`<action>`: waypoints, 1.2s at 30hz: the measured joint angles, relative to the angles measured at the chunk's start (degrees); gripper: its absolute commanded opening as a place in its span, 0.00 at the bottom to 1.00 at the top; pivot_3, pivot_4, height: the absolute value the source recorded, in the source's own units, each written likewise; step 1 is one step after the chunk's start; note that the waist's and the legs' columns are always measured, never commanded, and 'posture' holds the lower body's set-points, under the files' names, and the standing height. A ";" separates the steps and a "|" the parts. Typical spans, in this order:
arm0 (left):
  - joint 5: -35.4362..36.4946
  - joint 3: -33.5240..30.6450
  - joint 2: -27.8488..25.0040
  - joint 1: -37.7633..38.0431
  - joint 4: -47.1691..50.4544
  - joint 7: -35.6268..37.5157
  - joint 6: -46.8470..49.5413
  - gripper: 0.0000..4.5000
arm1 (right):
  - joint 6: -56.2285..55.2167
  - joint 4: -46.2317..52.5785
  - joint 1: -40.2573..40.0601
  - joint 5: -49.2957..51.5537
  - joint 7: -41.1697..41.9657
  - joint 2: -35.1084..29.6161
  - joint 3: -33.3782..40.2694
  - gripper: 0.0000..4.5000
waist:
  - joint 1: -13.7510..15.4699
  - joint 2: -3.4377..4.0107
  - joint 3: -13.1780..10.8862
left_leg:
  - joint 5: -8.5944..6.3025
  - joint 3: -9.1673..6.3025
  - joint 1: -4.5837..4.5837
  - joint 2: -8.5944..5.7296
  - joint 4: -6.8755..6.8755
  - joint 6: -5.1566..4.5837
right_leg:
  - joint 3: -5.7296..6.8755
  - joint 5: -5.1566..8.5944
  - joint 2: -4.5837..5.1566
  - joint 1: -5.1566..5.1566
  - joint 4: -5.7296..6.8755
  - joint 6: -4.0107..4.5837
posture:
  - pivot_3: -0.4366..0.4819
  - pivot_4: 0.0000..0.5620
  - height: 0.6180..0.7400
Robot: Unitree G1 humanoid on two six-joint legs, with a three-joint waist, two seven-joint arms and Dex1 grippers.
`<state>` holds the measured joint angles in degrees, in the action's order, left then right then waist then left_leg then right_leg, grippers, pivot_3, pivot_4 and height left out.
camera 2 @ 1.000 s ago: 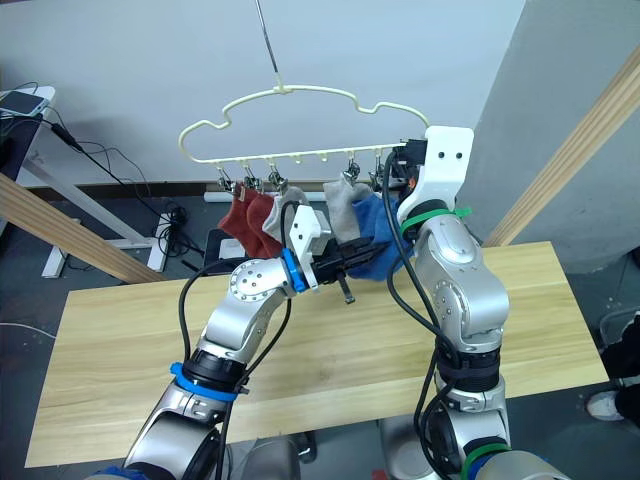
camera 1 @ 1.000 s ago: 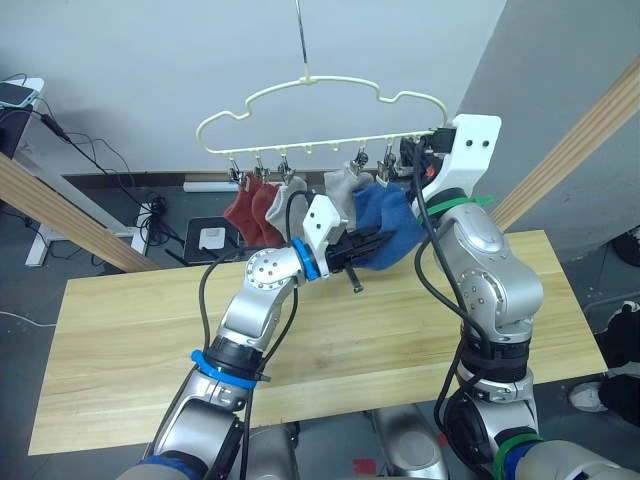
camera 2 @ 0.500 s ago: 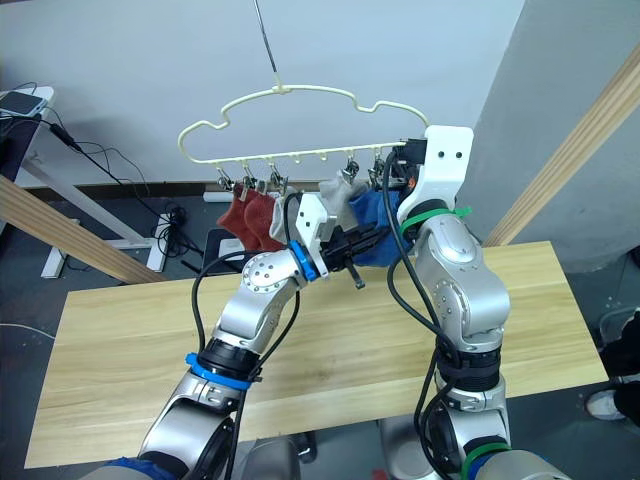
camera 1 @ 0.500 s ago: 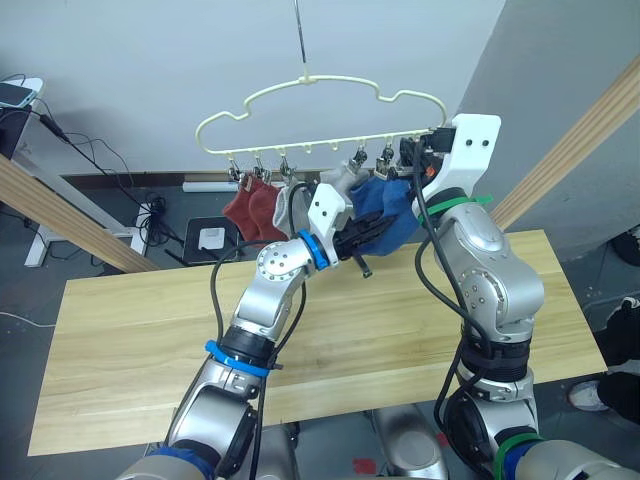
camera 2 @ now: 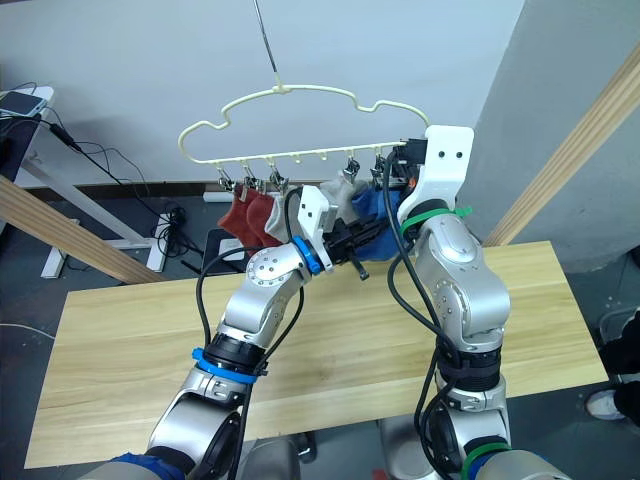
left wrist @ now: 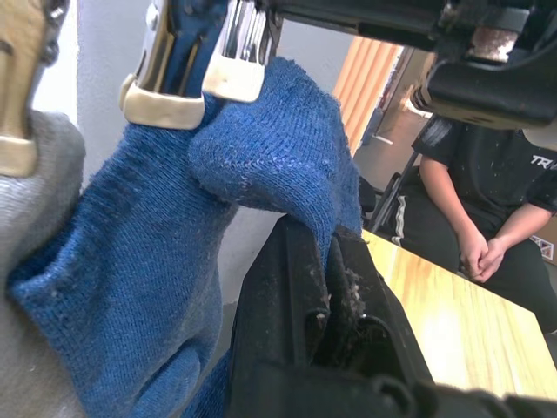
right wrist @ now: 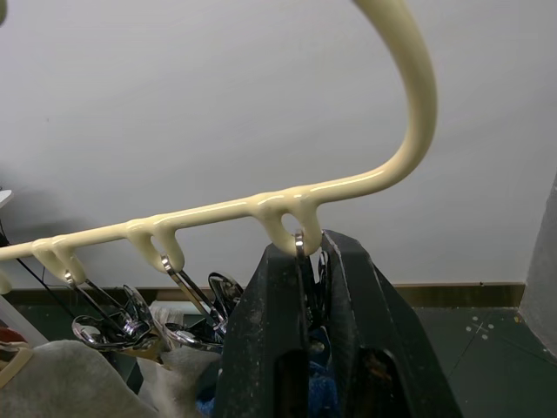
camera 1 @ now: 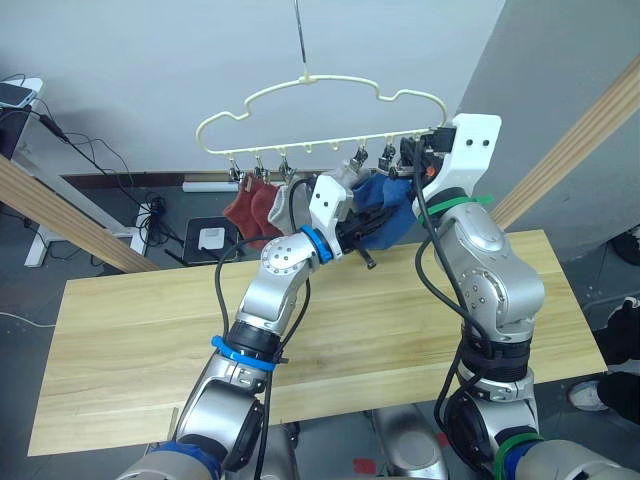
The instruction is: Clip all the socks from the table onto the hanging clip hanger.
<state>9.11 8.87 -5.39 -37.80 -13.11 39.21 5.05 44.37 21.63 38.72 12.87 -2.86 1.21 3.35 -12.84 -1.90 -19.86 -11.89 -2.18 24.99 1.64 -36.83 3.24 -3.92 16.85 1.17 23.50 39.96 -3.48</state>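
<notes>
The pale-yellow clip hanger [camera 1: 345,79] hangs above the far edge of the table [camera 1: 130,340]. Two rust-red socks [camera 1: 243,210] and grey socks [camera 1: 281,203] hang from its clips. One blue sock [left wrist: 104,261] hangs from a clip next to the grey one. My left gripper [camera 1: 365,232] is shut on another blue sock [camera 1: 388,200] and holds its edge up right under the clips at the hanger's right end. My right gripper [right wrist: 305,251] is shut on the end clip [right wrist: 298,242] of the hanger [right wrist: 409,104].
Slanted wooden beams stand at the left [camera 1: 60,215] and right [camera 1: 580,140] of the table. A person in black [left wrist: 487,174] sits beyond the table's right end. Cables and a power strip lie on the floor behind.
My left gripper has moved right with the blue sock, bringing it to the hanger's right-end clips. The right arm has stayed still.
</notes>
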 measured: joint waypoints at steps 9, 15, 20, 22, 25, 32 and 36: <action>0.00 -0.80 1.17 -1.28 -0.84 -1.61 0.85 0.01 | 0.00 0.02 0.00 0.00 0.02 -0.02 -0.02 0.00 | -0.01 0.00 0.00 | 0.00 0.00 0.00 -0.01 0.00 0.00 | 0.00 0.00 0.00 0.00 -0.01 0.00 | 0.09 0.56 0.93; 0.00 -0.90 1.39 -1.45 -0.96 -2.61 0.97 0.01 | 0.32 0.04 0.00 0.03 -0.10 0.04 0.01 0.00 | -0.01 0.00 0.00 | 0.00 0.00 0.00 -0.01 0.00 0.00 | 0.00 0.00 0.00 0.00 -0.01 0.00 | 0.09 0.56 0.93; -0.01 -1.06 2.07 -2.80 -1.75 -3.73 0.95 0.00 | 1.24 0.92 0.00 0.54 -0.78 0.50 0.20 0.30 | -0.01 0.00 0.00 | 0.00 0.01 0.01 -0.02 0.00 0.00 | 0.00 0.00 0.00 0.00 -0.01 0.00 | 0.09 0.56 0.93; -0.01 -1.15 2.39 -2.87 -2.00 -3.74 0.92 0.00 | 1.50 0.92 0.00 0.89 -0.87 0.56 0.21 0.48 | -0.03 0.00 0.00 | 0.00 0.00 0.01 -0.02 0.01 0.00 | 0.00 0.00 -0.01 0.00 -0.01 0.00 | 0.09 0.56 0.93; 0.00 -1.15 2.56 -2.86 -2.10 -3.63 0.92 0.00 | 2.03 0.96 0.00 1.66 -0.99 0.89 0.31 0.72 | -0.03 0.00 0.00 | 0.00 0.00 0.01 -0.01 0.01 0.00 | 0.00 0.00 -0.01 0.00 -0.01 0.00 | 0.09 0.56 0.93; 0.17 -0.52 2.25 -2.43 -1.61 -1.87 1.11 0.06 | 4.07 5.60 -1.05 3.04 -0.83 0.57 1.62 0.72 | -0.02 0.00 0.00 | 0.00 0.00 0.02 -0.01 0.02 0.00 | 0.01 0.00 -0.01 0.00 -0.05 -0.01 | 0.09 0.56 0.93; 0.17 0.68 -0.90 -0.74 -0.40 1.88 3.33 0.29 | 7.15 10.12 -2.93 5.07 0.82 -1.98 2.23 0.72 | -0.19 0.00 0.00 | 0.00 0.00 0.01 0.01 0.03 0.00 | 0.00 0.00 -0.03 0.01 -0.03 -0.01 | 0.09 0.57 0.93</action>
<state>9.28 9.55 -6.28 -38.54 -13.52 41.09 8.38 51.52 31.75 35.79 17.94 -2.04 -0.76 5.58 -13.03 -1.90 -19.86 -11.89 -2.18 25.00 1.65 -36.80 3.25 -3.92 16.85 1.14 23.50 39.92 -3.49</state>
